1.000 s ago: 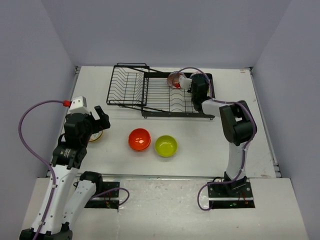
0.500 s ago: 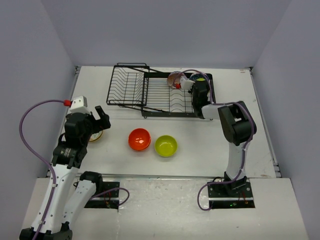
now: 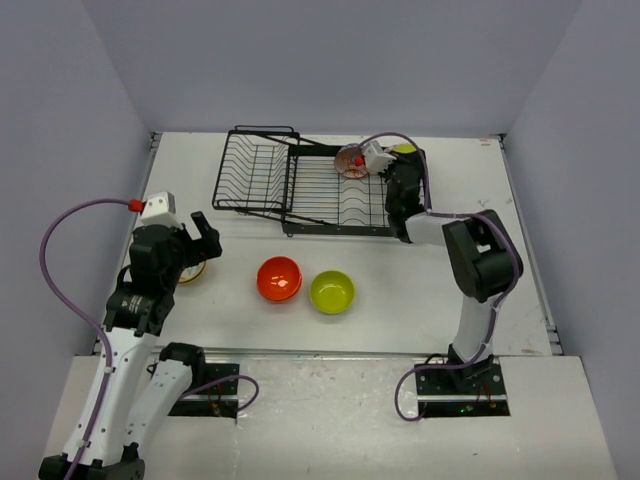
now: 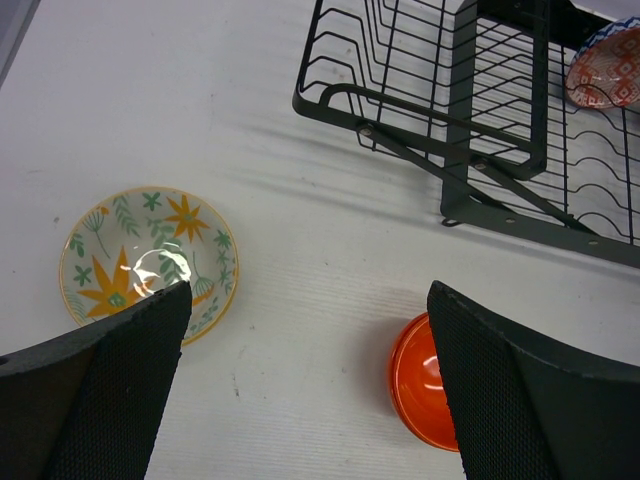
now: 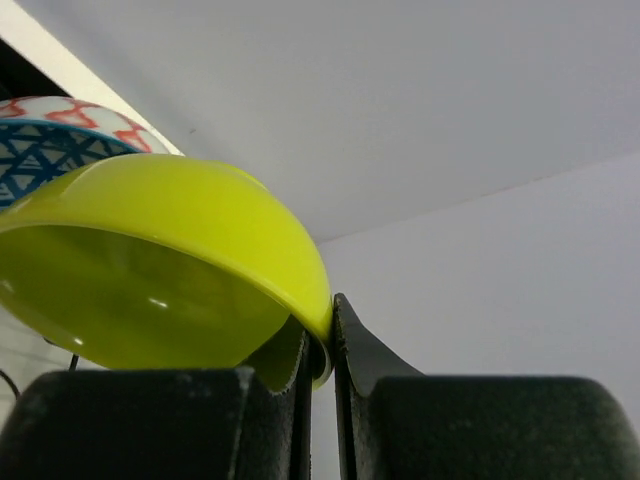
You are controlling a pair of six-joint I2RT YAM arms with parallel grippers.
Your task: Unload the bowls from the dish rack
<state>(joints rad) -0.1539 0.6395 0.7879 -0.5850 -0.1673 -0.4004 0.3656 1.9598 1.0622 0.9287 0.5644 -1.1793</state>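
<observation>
bowls set down on table: flowered bowl near left, orange bowl and green bowl centre. left gripper hangs released by flowered bowl. dish rack sits far centre. at its far right end, right gripper is clenched on rim of lime bowl, with patterned bowl just beside. advise lifting straight up, clear of wires and neighbour.

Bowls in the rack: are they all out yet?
Not yet. A floral bowl, an orange bowl and a lime bowl sit out on the table. The right gripper pinches a yellow-green bowl's rim at the dish rack. Two patterned bowls are left there.
</observation>
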